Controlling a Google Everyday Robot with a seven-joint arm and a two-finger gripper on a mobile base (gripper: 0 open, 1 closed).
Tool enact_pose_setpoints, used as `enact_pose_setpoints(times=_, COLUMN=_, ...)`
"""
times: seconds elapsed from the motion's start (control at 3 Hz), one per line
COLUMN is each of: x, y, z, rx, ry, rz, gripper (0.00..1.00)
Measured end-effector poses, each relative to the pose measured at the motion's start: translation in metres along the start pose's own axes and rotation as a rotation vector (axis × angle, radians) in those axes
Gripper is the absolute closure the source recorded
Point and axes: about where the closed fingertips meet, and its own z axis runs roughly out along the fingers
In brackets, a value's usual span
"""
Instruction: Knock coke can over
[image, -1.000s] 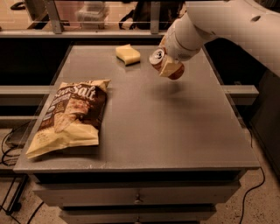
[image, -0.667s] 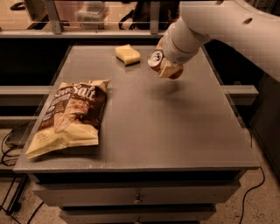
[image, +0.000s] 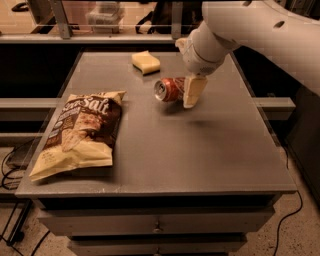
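The coke can (image: 168, 90) is a small red can with a silver top. It lies on its side on the grey table (image: 200, 145), its top facing left toward the camera. My gripper (image: 192, 91) hangs from the white arm and sits right against the can's right end, near the table's back middle.
A large chip bag (image: 80, 132) lies flat at the table's left front. A yellow sponge (image: 145, 62) sits at the back, left of the can. The table's right edge is close to the arm. Drawers run below the front edge.
The can has gone from tilted at the gripper to lying flat on the table, further left. The gripper has shifted slightly.
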Motion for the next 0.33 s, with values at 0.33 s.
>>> enact_pose_setpoints(times=0.33, x=0.0000, y=0.0000, z=0.0000, rx=0.000, ry=0.000, rz=0.000, gripper=0.00)
